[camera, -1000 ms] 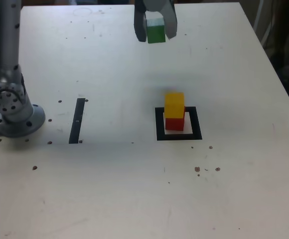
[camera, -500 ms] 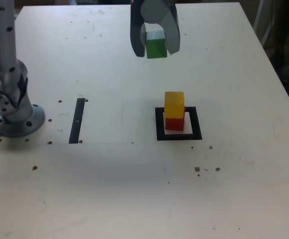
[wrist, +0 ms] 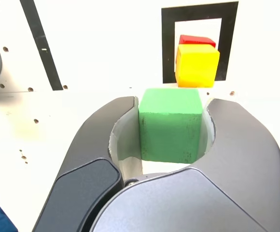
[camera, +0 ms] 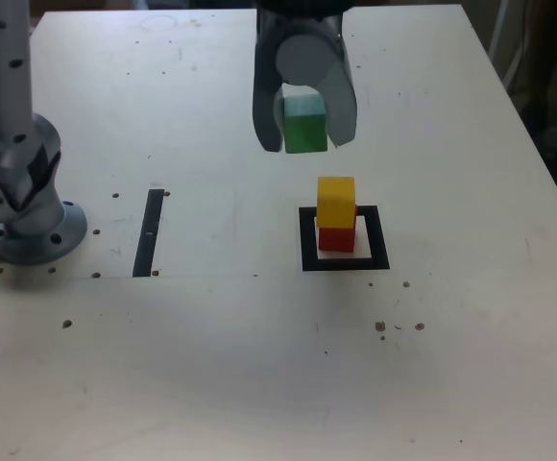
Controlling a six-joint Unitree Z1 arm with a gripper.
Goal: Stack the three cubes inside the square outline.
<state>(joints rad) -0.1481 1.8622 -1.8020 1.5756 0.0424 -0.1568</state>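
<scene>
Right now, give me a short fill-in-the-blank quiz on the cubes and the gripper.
1. The gripper holds the ____ cube.
2. The yellow cube sits on the ____ cube.
3. That two-cube stack stands inside the black ____ outline.
4. The held cube is ____ the table, touching nothing below.

Missing words: green; red; square; above

Arm base (camera: 24, 226) bolted near the counter's edge at the exterior view's left. Gripper (camera: 305, 130) hangs above the counter's middle, pointing downward, its jaws closed on the green cube (wrist: 169, 124), held clear of the surface.
</scene>
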